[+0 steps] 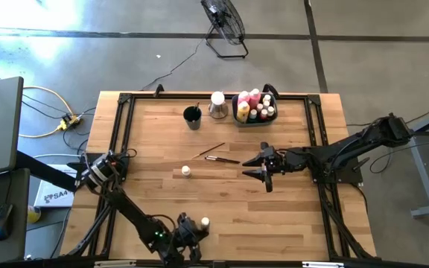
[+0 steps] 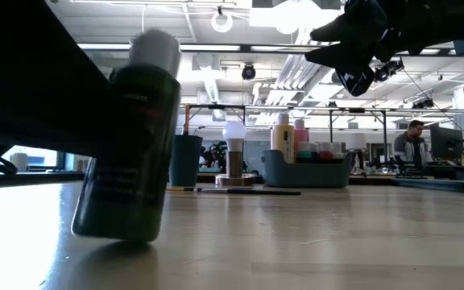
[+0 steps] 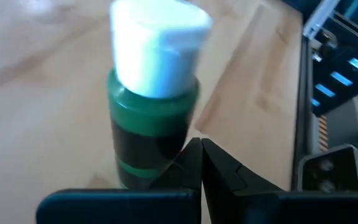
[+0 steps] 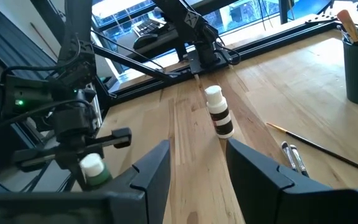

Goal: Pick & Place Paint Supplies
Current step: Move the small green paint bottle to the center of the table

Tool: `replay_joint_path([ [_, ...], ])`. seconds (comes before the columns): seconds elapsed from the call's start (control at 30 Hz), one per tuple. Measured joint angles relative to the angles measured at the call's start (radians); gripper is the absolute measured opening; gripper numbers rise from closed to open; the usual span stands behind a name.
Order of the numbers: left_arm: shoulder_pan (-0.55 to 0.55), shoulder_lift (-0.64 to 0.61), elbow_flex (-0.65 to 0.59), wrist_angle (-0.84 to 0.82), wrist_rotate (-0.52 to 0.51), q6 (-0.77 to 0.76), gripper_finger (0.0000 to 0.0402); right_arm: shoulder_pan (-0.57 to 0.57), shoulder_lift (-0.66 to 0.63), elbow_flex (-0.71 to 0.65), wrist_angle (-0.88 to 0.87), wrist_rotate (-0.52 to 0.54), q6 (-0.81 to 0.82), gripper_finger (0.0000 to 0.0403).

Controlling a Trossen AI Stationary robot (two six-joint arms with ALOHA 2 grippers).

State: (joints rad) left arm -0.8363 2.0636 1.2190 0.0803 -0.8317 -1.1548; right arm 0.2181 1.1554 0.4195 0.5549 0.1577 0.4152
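Note:
A green paint bottle with a white cap stands tilted near the table's near edge, large in the low view. My left gripper is shut, and its fingertips are beside the bottle's lower body. My right gripper hangs open above the table's middle, holding nothing. A small striped pot with a white cap stands upright on the wood. Two thin brushes lie flat beyond it. My left gripper has its shut fingertips against the lower side of the green bottle's body, touching with the outer side of one finger. The fingers come in slanting downward. The bottle leans with its cap tipped over and its base on the table.
A grey-blue bin with several bottles stands at the far edge. Beside it are a white-topped object and a dark cup holding a brush. The table's black frame rail runs close to the bottle. People are at desks behind the table.

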Motion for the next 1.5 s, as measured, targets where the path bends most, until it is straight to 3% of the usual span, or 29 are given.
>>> replay_joint_path([
  [0.43,0.025,0.0,0.0,-0.033,0.057,-0.002,0.0,0.0,0.0,0.0,-0.002,0.0,0.0,0.0149],
  [0.8,0.025,-0.006,0.007,-0.044,0.012,0.006,0.0,0.005,0.0,0.0,-0.006,-0.037,0.027,0.0149],
  [0.93,0.025,-0.006,0.121,-0.294,-0.003,-0.023,0.0,0.025,0.0,0.0,-0.009,-0.033,0.026,0.0149],
  [1.1,0.037,-0.008,0.399,-0.909,0.04,-0.194,0.0,0.048,0.0,0.0,-0.013,-0.032,0.025,0.0149],
  [1.2,0.061,-0.009,0.515,-1.17,0.07,-0.277,0.0,0.06,0.0,0.0,-0.023,-0.019,0.01,0.0149],
  [1.3,0.102,-0.008,0.595,-1.295,0.123,-0.288,0.0,0.077,0.0,0.0,-0.036,0.012,0.005,0.0149],
  [1.37,0.146,-0.008,0.629,-1.338,0.217,-0.263,0.0,0.088,0.0,0.0,-0.05,0.024,0.0,0.0149],
  [1.5,0.254,-0.008,0.656,-1.325,0.371,-0.138,0.0,0.111,0.0,0.0,-0.097,0.027,0.003,0.0149],
])
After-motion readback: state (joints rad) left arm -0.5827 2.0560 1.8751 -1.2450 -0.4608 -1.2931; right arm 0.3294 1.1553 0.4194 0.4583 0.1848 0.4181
